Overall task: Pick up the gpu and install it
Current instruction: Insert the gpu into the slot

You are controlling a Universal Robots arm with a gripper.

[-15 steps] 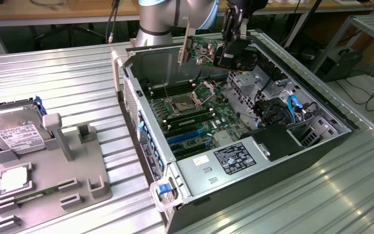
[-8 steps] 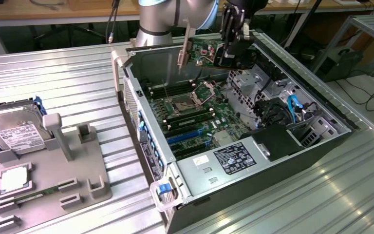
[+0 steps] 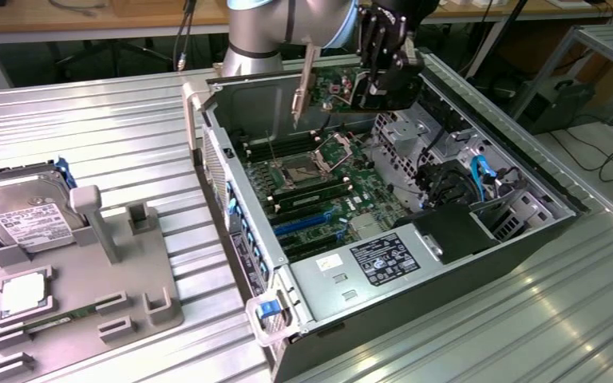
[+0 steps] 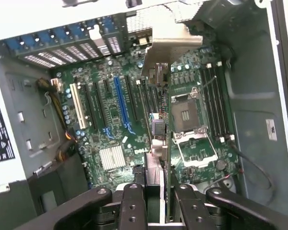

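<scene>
Jaws are pinched narrow on the gpu [image 3: 337, 84], with the gripper [image 3: 369, 86] hanging it edge-down over the open case [image 3: 217, 159] above the motherboard [image 3: 318, 195], and it looks light, stiff but fragile to me, so the bare board edge, clear of chips, seems the safe hold.

ribbed metal table [image 3: 104, 136] bears 2 things: open computer case [image 3: 392, 315] on the exterior view's right, grey parts holder [image 3: 125, 275] on its left
</scene>
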